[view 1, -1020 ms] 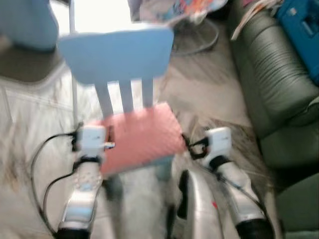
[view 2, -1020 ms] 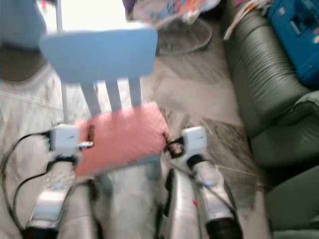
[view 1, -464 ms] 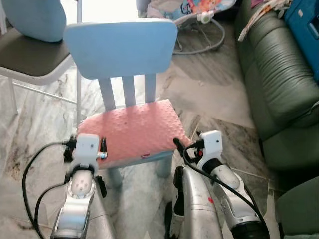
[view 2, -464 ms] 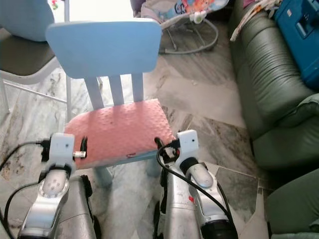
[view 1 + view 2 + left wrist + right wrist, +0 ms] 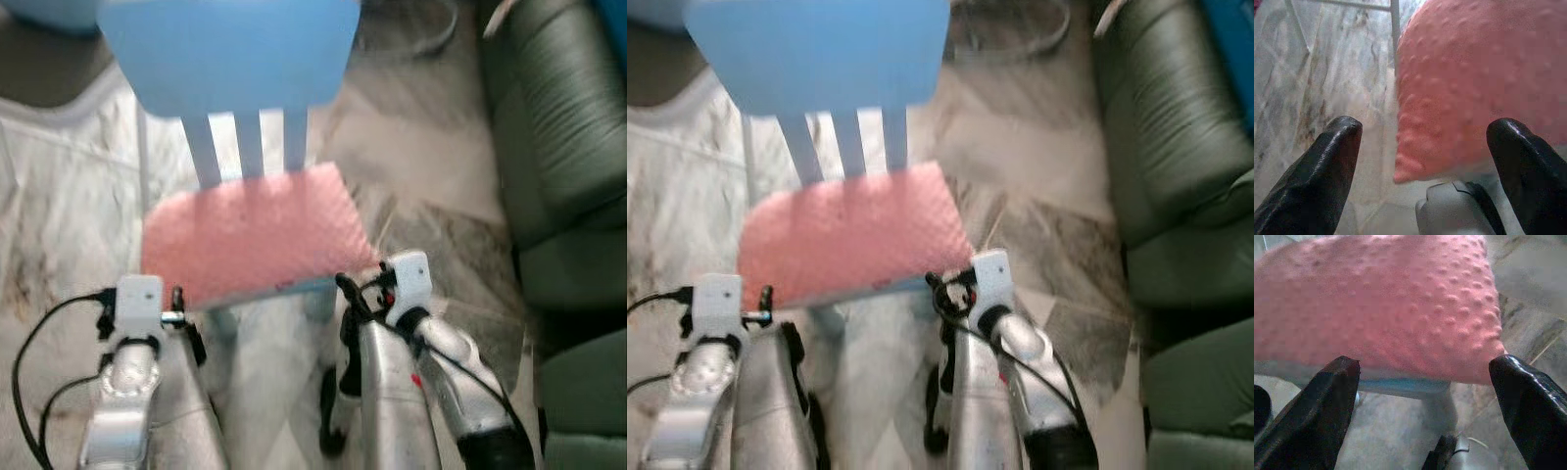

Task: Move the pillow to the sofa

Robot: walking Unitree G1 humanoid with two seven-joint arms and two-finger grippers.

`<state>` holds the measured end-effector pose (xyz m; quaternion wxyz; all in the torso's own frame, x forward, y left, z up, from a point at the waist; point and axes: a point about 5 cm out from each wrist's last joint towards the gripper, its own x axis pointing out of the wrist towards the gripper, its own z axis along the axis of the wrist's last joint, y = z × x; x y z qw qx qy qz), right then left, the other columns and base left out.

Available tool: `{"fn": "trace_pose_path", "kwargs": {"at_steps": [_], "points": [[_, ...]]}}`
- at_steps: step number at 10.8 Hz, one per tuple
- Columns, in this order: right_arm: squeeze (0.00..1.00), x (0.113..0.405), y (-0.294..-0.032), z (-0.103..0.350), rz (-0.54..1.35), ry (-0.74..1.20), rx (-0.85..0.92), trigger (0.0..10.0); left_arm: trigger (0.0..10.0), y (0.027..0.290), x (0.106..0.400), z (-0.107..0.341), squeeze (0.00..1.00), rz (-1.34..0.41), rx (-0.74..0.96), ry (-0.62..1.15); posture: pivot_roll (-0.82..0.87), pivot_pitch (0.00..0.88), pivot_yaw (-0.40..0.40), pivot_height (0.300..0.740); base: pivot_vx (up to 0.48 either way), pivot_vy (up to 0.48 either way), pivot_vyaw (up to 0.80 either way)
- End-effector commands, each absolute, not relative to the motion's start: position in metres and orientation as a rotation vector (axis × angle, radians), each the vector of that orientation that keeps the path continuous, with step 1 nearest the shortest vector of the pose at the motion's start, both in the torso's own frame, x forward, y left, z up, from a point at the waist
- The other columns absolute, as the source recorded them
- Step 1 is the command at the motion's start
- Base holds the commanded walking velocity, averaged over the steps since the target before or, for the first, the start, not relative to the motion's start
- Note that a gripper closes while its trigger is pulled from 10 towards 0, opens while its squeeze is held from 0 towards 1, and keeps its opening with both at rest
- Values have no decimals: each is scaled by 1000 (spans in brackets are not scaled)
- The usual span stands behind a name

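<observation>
My two arms are silver metal, each with a white box at the wrist and black cables looping beside it. Each end effector, left and right, has glossy black fingers.

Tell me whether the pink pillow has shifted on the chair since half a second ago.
No. The pink pillow still covers the blue chair seat, its back edge at the slats; only the camera moved.

Pillow lies on the seat of the chair, chair back behind it, straight ahead of the robot. Left claw sits just before the pillow's near left corner, right claw just before its near right edge, w/ neither touching it. Sofa stands to the right, well apart from the chair, floor btwn them.
</observation>
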<state>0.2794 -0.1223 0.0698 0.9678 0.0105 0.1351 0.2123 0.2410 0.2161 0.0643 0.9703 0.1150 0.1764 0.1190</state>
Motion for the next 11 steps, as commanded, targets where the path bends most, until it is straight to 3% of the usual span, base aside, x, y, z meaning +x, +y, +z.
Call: {"fn": "trace_pose_path", "kwargs": {"at_steps": [1, 6, 7, 8, 11], "points": [[1000, 278, -127, 61, 417, 327, -4, 10000, 10000, 220, 241, 60, 1000, 249, 214, 393, 22, 395, -122, 535, 0, 0, 0], [1000, 302, -124, 59, 458, 358, -104, 10000, 10000, 216, 261, 67, 1000, 267, 175, 383, 17, 423, -136, 535, 0, 0, 0], [663, 310, -120, 59, 455, 342, -94, 10000, 10000, 211, 270, 75, 455, 292, 191, 321, 27, 445, -150, 535, 0, 0, 0], [0, 316, -115, 59, 460, 335, -91, 10000, 10000, 209, 273, 74, 0, 307, 197, 317, 26, 458, -155, 535, 0, 0, 0], [0, 335, -104, 67, 447, 306, -130, 10000, 10000, 214, 284, 67, 0, 345, 182, 338, 30, 508, -173, 535, 0, 0, 0]]}}
